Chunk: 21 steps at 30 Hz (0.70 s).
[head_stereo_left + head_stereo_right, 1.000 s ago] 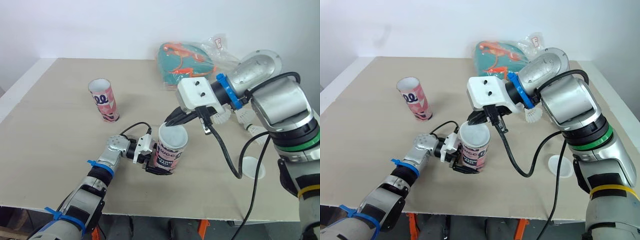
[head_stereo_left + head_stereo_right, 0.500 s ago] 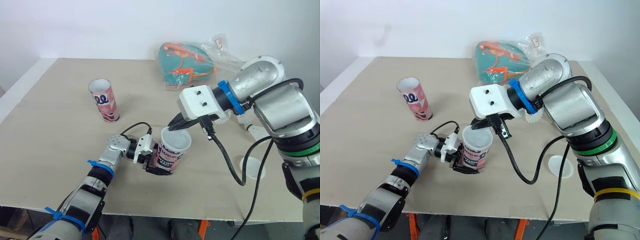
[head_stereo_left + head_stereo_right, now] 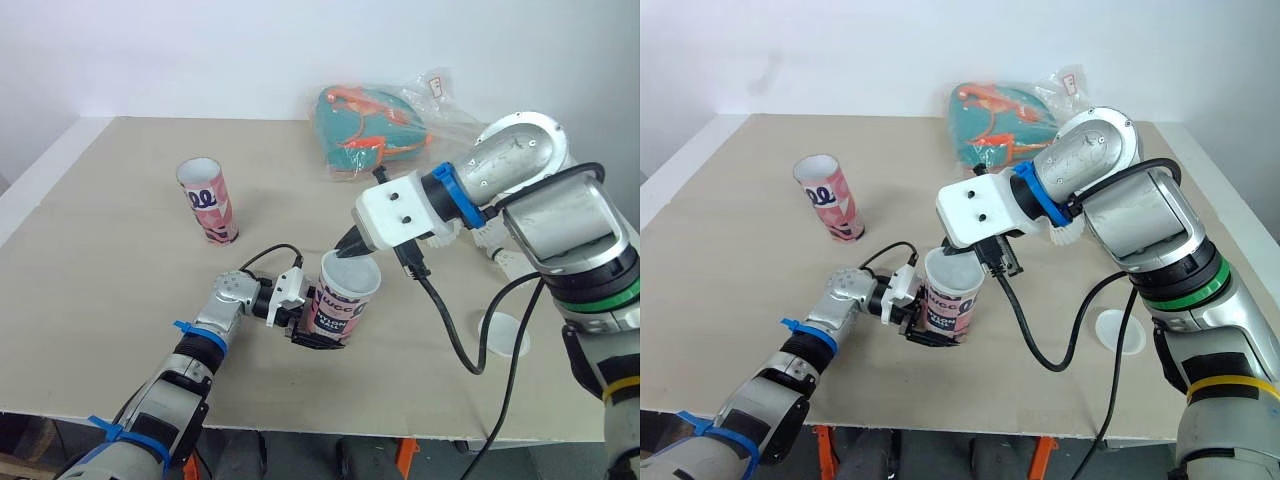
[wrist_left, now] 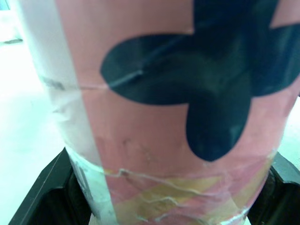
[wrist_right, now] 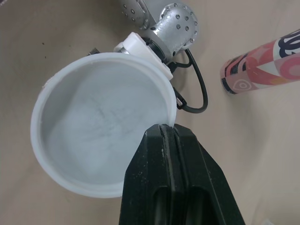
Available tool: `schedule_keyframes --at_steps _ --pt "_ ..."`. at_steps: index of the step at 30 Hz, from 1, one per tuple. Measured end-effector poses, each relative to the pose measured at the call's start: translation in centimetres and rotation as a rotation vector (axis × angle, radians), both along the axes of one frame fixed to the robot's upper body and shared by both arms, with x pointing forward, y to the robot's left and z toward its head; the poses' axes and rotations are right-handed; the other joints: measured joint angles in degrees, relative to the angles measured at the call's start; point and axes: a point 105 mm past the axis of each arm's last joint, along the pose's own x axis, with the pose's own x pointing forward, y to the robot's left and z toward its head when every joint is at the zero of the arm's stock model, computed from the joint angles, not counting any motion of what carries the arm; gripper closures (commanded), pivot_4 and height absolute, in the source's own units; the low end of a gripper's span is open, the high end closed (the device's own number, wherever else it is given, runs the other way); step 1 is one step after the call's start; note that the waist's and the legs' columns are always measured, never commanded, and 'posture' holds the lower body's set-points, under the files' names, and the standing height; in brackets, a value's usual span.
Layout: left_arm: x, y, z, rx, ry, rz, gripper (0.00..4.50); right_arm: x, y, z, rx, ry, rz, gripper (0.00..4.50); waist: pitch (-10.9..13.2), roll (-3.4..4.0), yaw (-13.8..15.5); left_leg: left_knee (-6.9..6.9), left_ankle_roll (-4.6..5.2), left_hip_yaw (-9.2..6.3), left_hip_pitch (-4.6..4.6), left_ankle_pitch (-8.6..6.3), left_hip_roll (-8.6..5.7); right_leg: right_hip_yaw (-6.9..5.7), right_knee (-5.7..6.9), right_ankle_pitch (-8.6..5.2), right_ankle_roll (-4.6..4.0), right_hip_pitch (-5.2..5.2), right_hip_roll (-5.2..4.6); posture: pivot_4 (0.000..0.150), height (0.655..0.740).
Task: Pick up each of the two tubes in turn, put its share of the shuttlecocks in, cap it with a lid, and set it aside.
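A pink patterned tube (image 3: 336, 308) stands tilted near the table's front, and my left gripper (image 3: 303, 318) holds its lower half; up close the tube (image 4: 178, 117) sits between black fingers (image 4: 42, 197). A white lid (image 3: 350, 273) sits at the tube's mouth. My right gripper (image 5: 168, 133) is shut on the rim of this lid (image 5: 93, 140), coming from above right. The second tube (image 3: 208, 200) stands open-topped at the left. A second lid (image 3: 504, 335) lies flat at the right. White shuttlecocks (image 3: 1068, 232) show behind my right wrist.
A teal and orange bag in clear plastic (image 3: 372, 122) lies at the back of the table (image 3: 120, 290). A black cable (image 3: 455, 330) hangs from my right wrist over the table. The table's front edge runs close below my left arm.
My right wrist turned and moved a little down and toward the front, keeping the lid at the tube's mouth. The left gripper and tube stayed almost still.
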Motion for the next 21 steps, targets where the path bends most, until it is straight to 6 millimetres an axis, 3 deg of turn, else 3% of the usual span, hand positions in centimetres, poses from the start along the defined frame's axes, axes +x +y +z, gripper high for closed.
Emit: schedule_keyframes --at_steps 5,6,11,16,21 --pt "0.0 0.2 -0.1 0.001 0.002 0.007 0.84 0.7 0.2 -0.1 -0.014 -0.063 -0.016 2.74 -0.1 -0.05 0.0 -0.02 -0.01 0.02 0.15 0.00 0.01 0.00 0.00 -0.04 -0.07 -0.10 -0.01 0.150 0.7400" --pt "0.0 0.3 -0.2 0.002 0.004 0.008 0.84 0.9 0.2 0.0 -0.013 -0.082 -0.022 2.13 -0.2 -0.07 0.0 -0.04 -0.01 0.02 0.17 0.00 0.01 0.00 0.00 -0.04 -0.08 -0.10 0.00 0.150 0.7400" --pt "0.0 0.3 -0.4 0.004 0.008 0.011 0.84 1.4 0.4 0.5 0.017 -0.136 -0.049 0.03 -0.5 -0.25 0.0 -0.05 -0.01 0.03 0.20 -0.01 0.03 0.00 0.00 -0.04 -0.10 -0.10 0.00 0.150 0.7400" --pt "0.1 0.4 -0.6 0.007 0.016 0.017 0.84 1.9 0.9 0.6 0.075 -0.113 -0.086 0.03 -0.7 -0.37 -0.1 -0.09 -0.02 0.04 0.26 -0.01 0.05 0.00 0.00 0.01 -0.21 -0.10 0.00 0.150 0.7400" --pt "0.1 0.4 -0.5 0.008 0.001 0.013 0.84 1.9 1.3 1.1 0.236 0.148 -0.134 0.03 -0.7 -0.33 -0.1 -0.11 0.02 0.03 0.17 0.01 0.06 0.01 0.00 0.13 -0.30 -0.05 0.01 0.150 0.7400"
